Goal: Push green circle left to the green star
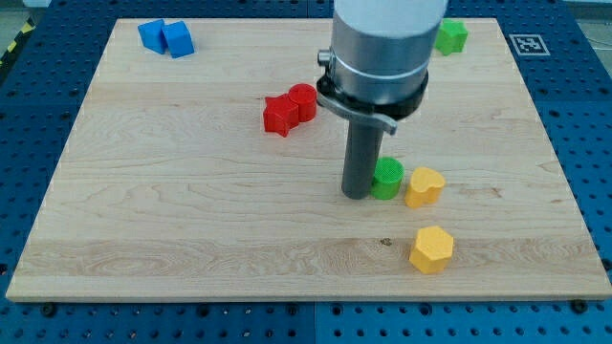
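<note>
Green circle (387, 179) touching my tip (356, 196) on its left, rod end effector grasping nothing, yellow block (425, 186) just right

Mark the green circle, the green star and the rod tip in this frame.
green circle (388, 178), camera view, on its ribbed top face.
green star (449, 36), camera view, on its top face, near the board's top edge.
my tip (358, 195), camera view, the rod's very end, against the green circle's left side.

Wooden board (191, 229) carrying two blue blocks (164, 37), two red blocks (289, 109), green circle (387, 179), green star (450, 36), two yellow blocks (426, 215).
</note>
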